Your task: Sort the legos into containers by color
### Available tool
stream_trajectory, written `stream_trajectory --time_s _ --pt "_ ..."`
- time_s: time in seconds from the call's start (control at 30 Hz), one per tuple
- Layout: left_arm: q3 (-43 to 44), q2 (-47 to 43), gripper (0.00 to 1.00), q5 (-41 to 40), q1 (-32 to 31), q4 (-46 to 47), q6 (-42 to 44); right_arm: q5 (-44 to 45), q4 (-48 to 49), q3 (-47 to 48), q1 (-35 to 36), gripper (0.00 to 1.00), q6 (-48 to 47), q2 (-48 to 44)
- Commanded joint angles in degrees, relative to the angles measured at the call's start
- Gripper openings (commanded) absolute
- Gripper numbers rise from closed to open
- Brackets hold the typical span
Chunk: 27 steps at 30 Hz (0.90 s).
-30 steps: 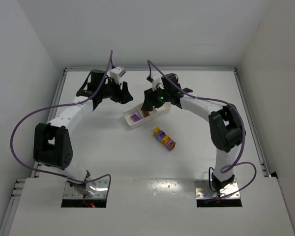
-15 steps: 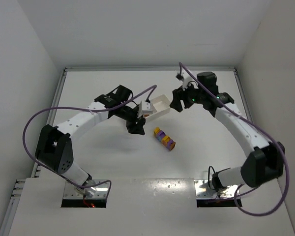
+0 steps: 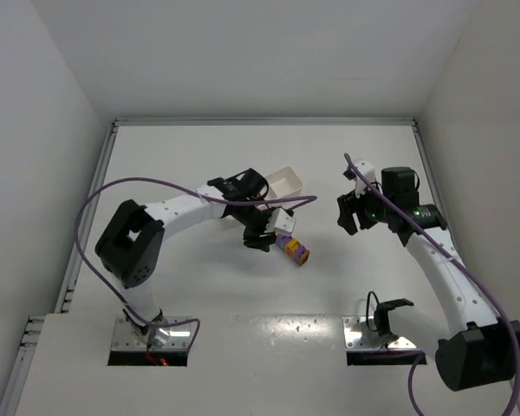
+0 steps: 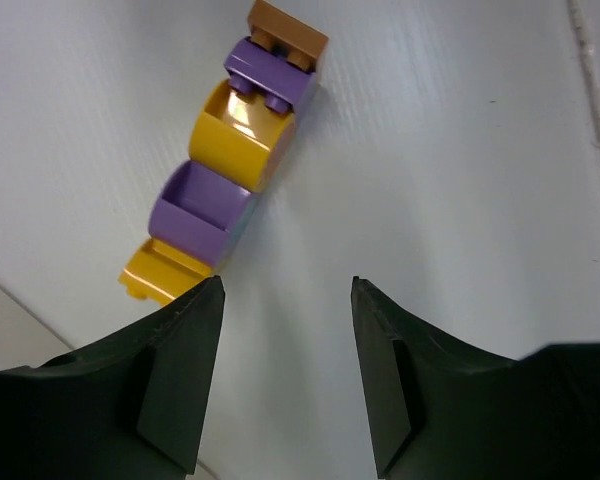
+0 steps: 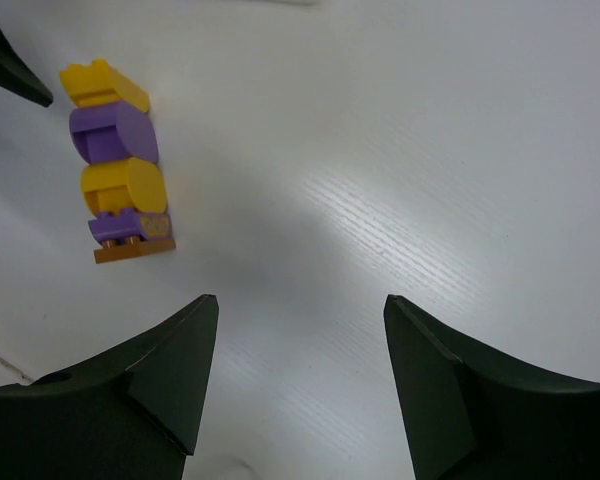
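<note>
A stack of joined legos (image 3: 290,246) in yellow, purple and orange lies on its side on the white table. It shows in the left wrist view (image 4: 230,150) and the right wrist view (image 5: 115,160). My left gripper (image 3: 260,239) is open and empty just left of the stack, its fingertips (image 4: 205,300) close to the yellow end. My right gripper (image 3: 345,214) is open and empty, well to the right of the stack. The white tray (image 3: 282,181) lies behind my left arm, mostly hidden; its contents do not show.
The walls of the white enclosure stand on three sides. A raised rail (image 3: 264,121) runs along the table's back edge. The purple cables loop above both arms.
My left arm has swung from the back left, over the tray, down to the lego stack. My right arm has drawn away from the tray to the right.
</note>
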Motion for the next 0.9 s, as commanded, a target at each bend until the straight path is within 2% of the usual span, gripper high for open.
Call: stream_trajectory --time_s 0.0,0.2,0.67,0.87 --pt "4.92 4.0 0.59 -0.72 -0.9 4.03 3.78 -0.01 -0.46 -0.91 -1.06 0.69 -0.94 -1.19" --pt "8.71 8.84 0.58 -1.87 -0.9 4.56 5.01 -0.54 -0.46 -2.05 -2.2 0.69 -0.94 -1.72" --pt "9.24 10.42 0.59 -3.01 -0.9 4.56 8.97 -4.14 0.06 -3.63 -3.88 0.69 -1.56 -1.1" --pt "11.08 12.09 0.61 -3.01 -2.74 4.56 10.11 -4.76 0.07 -4.17 -5.45 0.69 -2.08 -0.58"
